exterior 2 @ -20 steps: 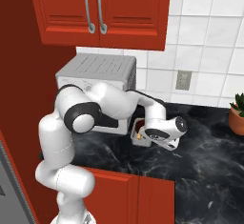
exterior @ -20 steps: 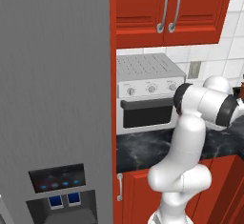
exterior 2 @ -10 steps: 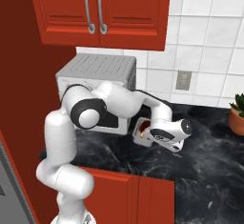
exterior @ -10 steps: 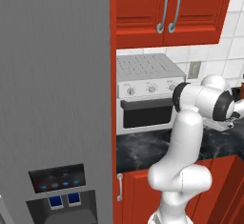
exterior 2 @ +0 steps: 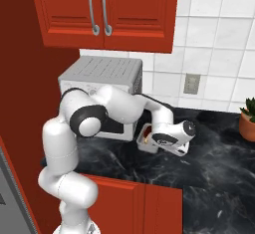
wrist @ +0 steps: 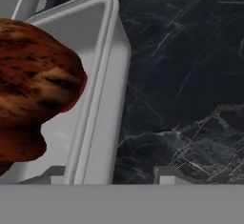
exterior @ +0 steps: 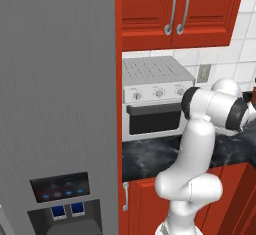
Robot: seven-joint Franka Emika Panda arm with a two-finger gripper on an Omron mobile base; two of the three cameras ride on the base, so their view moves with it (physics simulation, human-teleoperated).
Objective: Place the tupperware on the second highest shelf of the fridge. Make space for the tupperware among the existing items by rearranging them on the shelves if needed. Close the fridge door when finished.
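The tupperware (exterior 2: 146, 139), a shallow grey container, sits on the black counter just to the right of the toaster oven. My gripper (exterior 2: 150, 141) is down at its near end. In the hand view the tupperware (wrist: 102, 75) is very close, with a mottled brown lump (wrist: 33, 85) and a sliver of red (wrist: 82, 90) inside. My gripper (wrist: 110, 173) straddles its right wall, one tip inside and one outside, with a gap showing on the outer side. The fridge (exterior: 55, 104) shows its dispenser-panel side. The second highest shelf and the existing items are out of view.
A grey toaster oven (exterior 2: 102, 91) stands at the back of the marble counter (exterior 2: 214, 168), under red wall cabinets (exterior 2: 104, 9). A potted plant (exterior 2: 247, 121) stands at the far right. A wall socket (exterior 2: 191, 83) sits in the tiles.
My hand slid a little to the right along the counter and settled onto the tupperware. The jaws have narrowed around its wall. The tupperware has not moved.
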